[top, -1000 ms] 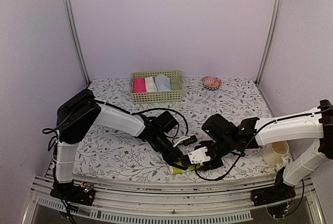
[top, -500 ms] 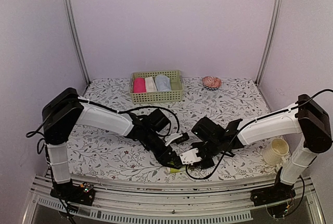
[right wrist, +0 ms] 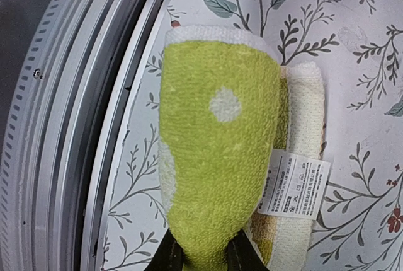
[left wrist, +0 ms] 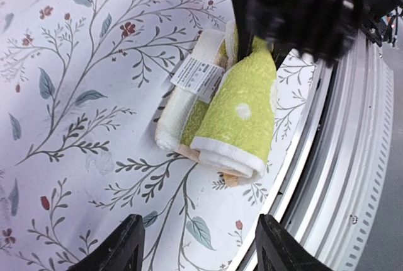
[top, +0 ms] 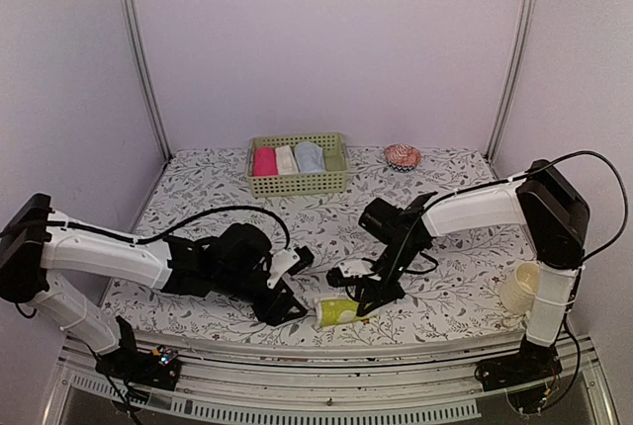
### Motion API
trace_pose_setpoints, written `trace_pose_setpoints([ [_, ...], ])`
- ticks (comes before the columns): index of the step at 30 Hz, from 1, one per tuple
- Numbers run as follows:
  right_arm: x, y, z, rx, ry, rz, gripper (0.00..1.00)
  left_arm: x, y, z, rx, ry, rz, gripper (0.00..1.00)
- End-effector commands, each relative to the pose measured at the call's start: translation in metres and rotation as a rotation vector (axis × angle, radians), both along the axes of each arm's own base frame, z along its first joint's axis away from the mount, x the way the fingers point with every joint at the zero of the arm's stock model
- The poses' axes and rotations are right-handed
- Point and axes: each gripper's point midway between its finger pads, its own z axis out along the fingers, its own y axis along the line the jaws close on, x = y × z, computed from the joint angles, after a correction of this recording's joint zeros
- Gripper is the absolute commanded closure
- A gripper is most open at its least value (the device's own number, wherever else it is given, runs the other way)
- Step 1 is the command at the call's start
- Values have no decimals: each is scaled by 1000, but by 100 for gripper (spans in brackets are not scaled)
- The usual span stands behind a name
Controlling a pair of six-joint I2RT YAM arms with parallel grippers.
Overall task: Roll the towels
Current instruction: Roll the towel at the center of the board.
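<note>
From the right wrist only the tips of the right gripper show, cut by the lower edge. The narrowed end of the yellow-green towel pinched between them runs out of the picture there. The left gripper shows just two finger stubs, set apart, at its view's bottom edge. Ahead of them the towel's far end is hidden behind a dark blurred mass, probably the right gripper. The print on the label just past the right fingertips is too small to read.
</note>
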Motion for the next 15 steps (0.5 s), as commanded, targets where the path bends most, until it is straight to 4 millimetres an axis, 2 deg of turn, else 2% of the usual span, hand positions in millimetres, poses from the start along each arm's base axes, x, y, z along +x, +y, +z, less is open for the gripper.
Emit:
trace_pose_setpoints([
  [1, -29, -28, -20, -152, 280, -29, 89, -3, -6, 9, 41, -201, 28, 39],
  [3, -21, -20, -16, -138, 307, -40, 90, -15, -12, 12, 67, -273, -12, 40],
  [9, -16, -16, -13, -165, 449, -80, 91, -40, -35, 16, 142, -504, -134, 42],
  [11, -16, -16, -15, -176, 488, -87, 91, -43, -45, 15, 170, -581, -173, 40],
  [15, -17, -16, -20, -194, 524, -95, 91, -32, -70, 13, 245, -717, -213, 38],
])
